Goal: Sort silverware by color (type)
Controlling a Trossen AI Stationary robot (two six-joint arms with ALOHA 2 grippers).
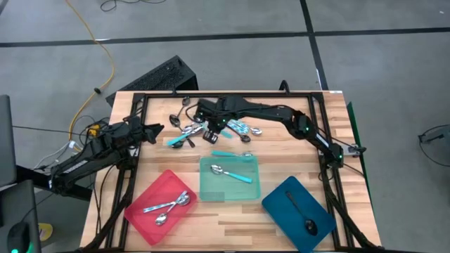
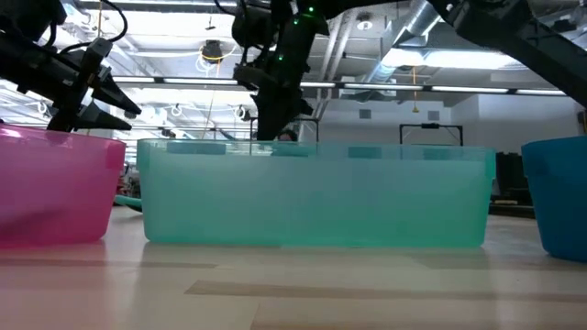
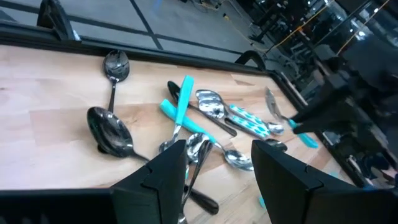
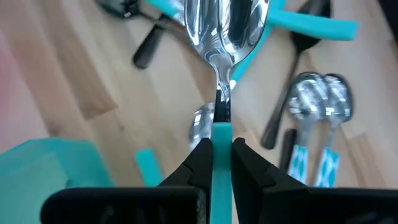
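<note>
A pile of silverware (image 1: pixel 188 130) lies on the wooden table at the far middle: shiny silver, turquoise-handled and dark spoons (image 3: pixel 205 118). My right gripper (image 1: pixel 209 135) hangs above this pile, shut on a turquoise-handled spoon (image 4: pixel 227 25) with a silver bowl. My left gripper (image 3: pixel 217 168) waits open at the table's left side, pointing toward the pile, with nothing between its fingers (image 1: pixel 156 130). One more turquoise spoon (image 1: pixel 228 153) lies flat on the table just beyond the teal tray. My right gripper pinches the spoon's turquoise handle (image 4: pixel 221 134) between its two fingers, close to where the handle meets the silver neck. The fingers slant down from above and lie along the spoon. The bowl sticks out beyond the fingertips, and the spoon is lifted clear of the table.
Three trays stand along the near side: a red tray (image 1: pixel 151 190) with silver spoons, a teal tray (image 1: pixel 214 190) with a turquoise-handled spoon, and a blue tray (image 1: pixel 285 200) with a dark spoon. A black frame (image 1: pixel 232 95) runs round the table's edges.
</note>
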